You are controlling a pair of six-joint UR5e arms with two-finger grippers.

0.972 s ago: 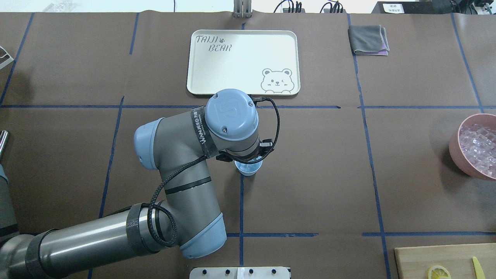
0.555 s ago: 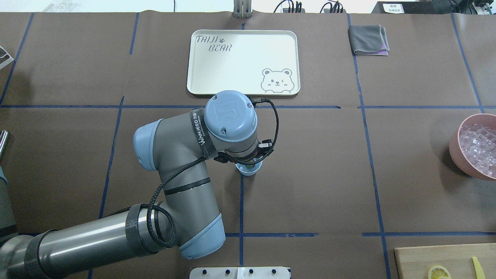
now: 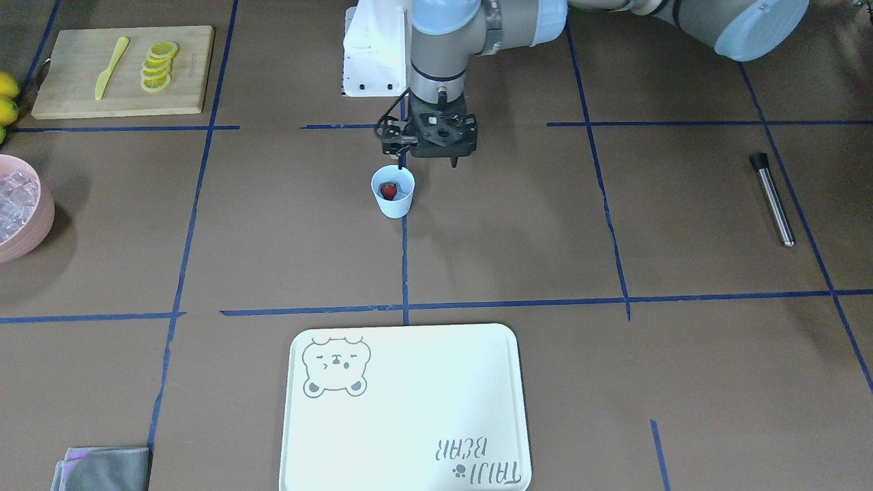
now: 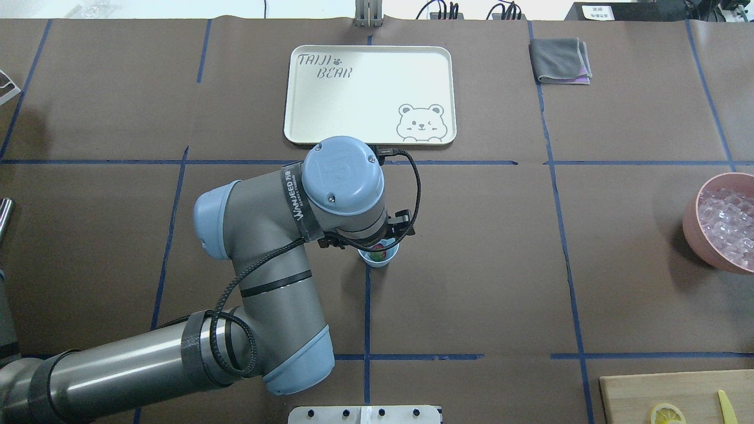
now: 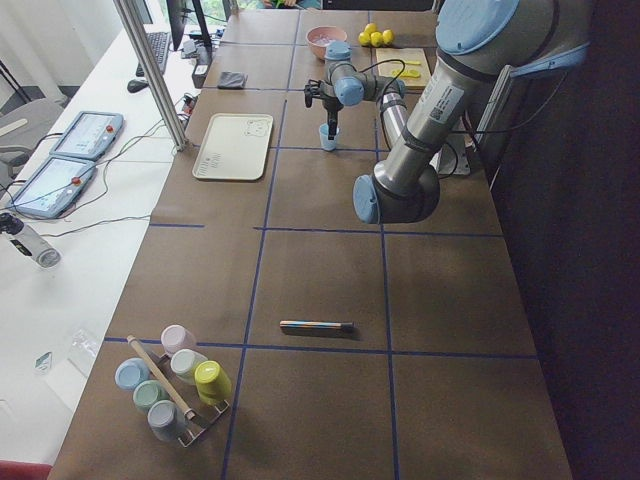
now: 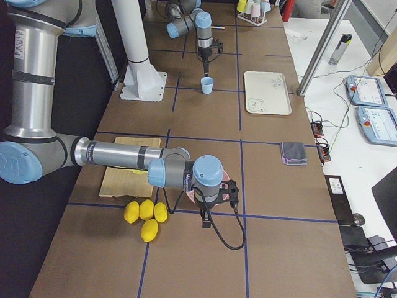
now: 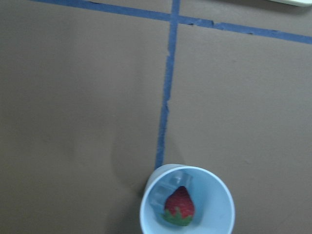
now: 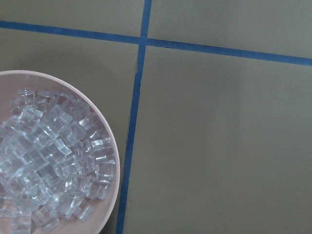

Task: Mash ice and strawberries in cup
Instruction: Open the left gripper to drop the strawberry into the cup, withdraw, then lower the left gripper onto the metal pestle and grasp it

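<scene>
Strawberry lies with ice in cup; left end effector hovers above.

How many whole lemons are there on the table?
4. Three lemons lie in a row by the board: first, second, third. The fourth lies just nearer the right-side camera. None seems hidden.

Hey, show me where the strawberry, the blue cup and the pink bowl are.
strawberry (image 7: pixel 179 204), left wrist view, on its red body.
blue cup (image 3: pixel 393 207), front-facing view, on its outer wall.
pink bowl (image 4: pixel 690 227), overhead view, on its left outer wall.
</scene>
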